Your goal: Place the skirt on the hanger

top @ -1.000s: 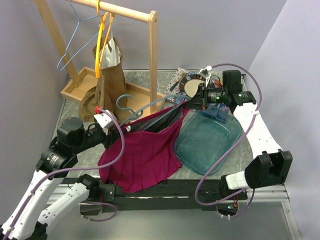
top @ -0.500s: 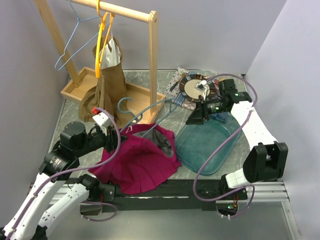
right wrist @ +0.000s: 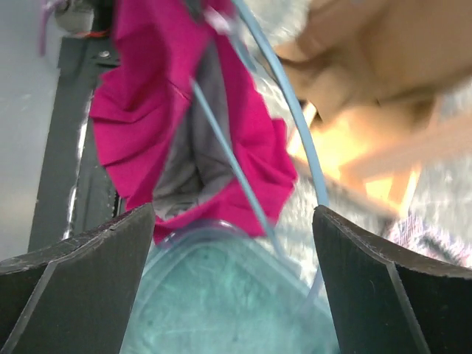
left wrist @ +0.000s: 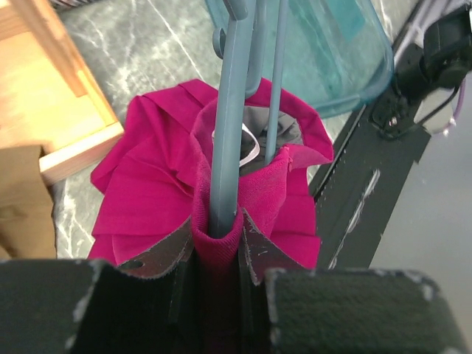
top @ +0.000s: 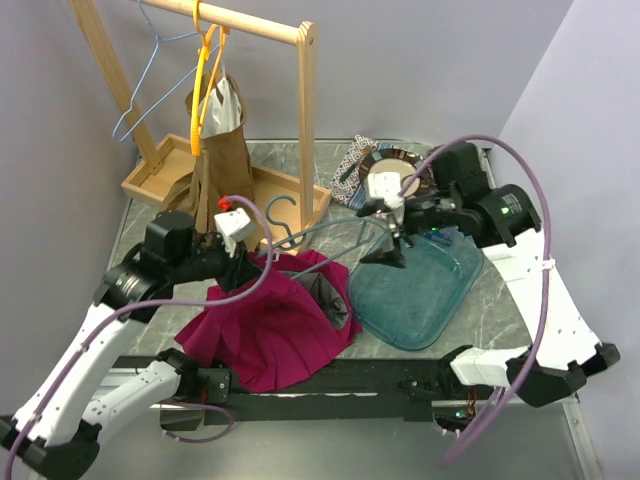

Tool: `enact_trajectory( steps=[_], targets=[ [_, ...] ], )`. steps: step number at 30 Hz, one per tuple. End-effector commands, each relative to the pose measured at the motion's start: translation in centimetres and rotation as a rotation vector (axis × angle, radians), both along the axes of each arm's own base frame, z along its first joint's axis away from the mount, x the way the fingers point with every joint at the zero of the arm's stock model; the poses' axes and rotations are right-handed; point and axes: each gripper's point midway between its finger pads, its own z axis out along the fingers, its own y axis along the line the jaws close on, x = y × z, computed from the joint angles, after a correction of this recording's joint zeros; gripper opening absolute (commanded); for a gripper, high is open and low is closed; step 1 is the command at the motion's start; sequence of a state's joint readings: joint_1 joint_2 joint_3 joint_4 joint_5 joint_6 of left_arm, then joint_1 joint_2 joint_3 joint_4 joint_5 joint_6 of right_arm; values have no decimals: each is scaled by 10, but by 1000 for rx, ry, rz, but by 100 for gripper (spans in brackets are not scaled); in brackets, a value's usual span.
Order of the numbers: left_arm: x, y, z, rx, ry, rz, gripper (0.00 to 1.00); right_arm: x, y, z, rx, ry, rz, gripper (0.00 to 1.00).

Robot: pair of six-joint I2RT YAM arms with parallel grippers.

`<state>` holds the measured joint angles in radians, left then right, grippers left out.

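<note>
The magenta skirt (top: 270,320) lies bunched on the table's near left, its grey lining showing at the waist opening. A grey-blue hanger (top: 330,228) runs through that opening, with its hook (top: 283,213) raised toward the rack. In the left wrist view my left gripper (left wrist: 218,236) is shut on one end of the hanger (left wrist: 230,133) with the skirt's (left wrist: 158,199) waistband wrapped round it. My right gripper (top: 392,245) hangs wide open over the teal tray, apart from the skirt (right wrist: 147,96), with the hanger's end between its fingers, holding nothing.
A teal see-through tray (top: 425,295) sits right of the skirt. At the back left stands a wooden rack (top: 305,100) with a brown garment (top: 215,150) on a yellow hanger and a bare light-blue hanger (top: 150,80). A round plate (top: 385,175) lies on patterned cloth.
My right gripper has opened and let go of the hanger and skirt, then drawn back over the tray. The stretched skirt has slumped into a heap. My left gripper has barely moved.
</note>
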<state>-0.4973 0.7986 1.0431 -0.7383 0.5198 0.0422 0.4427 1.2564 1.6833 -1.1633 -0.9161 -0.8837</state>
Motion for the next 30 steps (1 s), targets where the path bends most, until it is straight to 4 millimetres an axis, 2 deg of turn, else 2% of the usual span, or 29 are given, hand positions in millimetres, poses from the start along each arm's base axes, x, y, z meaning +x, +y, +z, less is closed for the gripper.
enact_trajectory(
  steps=[1, 2, 5, 11, 14, 15, 17, 18, 20, 21, 24, 25, 27, 28, 29, 30],
  targets=[
    [-3, -11, 27, -19, -84, -121, 1, 11, 30, 5, -41, -49, 39, 93],
    [-4, -12, 27, -13, -85, -136, 1, 13, 39, 4, -43, -30, 58, 93],
    [-5, -13, 30, -8, -99, -155, 1, 14, 51, -3, -51, 34, 76, 91],
    [-8, -17, 32, -5, -103, -188, 1, -6, 71, -35, -94, 151, 157, 78],
    [-10, -18, 33, -5, -98, -201, 1, -12, 78, -41, -113, 173, 176, 64],
    [-10, -18, 33, -4, -100, -200, 1, -13, 78, -41, -114, 180, 181, 54],
    [-10, -18, 34, -6, -102, -198, 1, -17, 80, -44, -118, 205, 197, 40],
    [-10, -18, 34, -6, -102, -198, 1, -19, 80, -44, -117, 212, 204, 27],
    [-9, -18, 36, -17, -106, -193, 1, -24, 81, -47, -116, 235, 223, 14],
    [-9, -19, 38, -23, -109, -190, 1, -27, 80, -48, -114, 243, 227, 0],
    [-5, -19, 45, -51, -126, -158, 2, -33, 80, -49, -99, 263, 239, 0],
    [-4, -18, 47, -55, -132, -142, 5, -33, 80, -49, -95, 276, 231, 0],
    [-4, -18, 51, -72, -131, -127, 18, -34, 80, -49, -78, 268, 217, 0],
    [-5, -17, 53, -78, -137, -118, 27, -35, 79, -48, -72, 284, 194, 0],
    [-4, -16, 55, -89, -128, -99, 48, -34, 79, -47, -50, 266, 181, 0],
    [-5, -16, 56, -95, -127, -96, 55, -33, 78, -48, -45, 260, 164, 0]
  ],
)
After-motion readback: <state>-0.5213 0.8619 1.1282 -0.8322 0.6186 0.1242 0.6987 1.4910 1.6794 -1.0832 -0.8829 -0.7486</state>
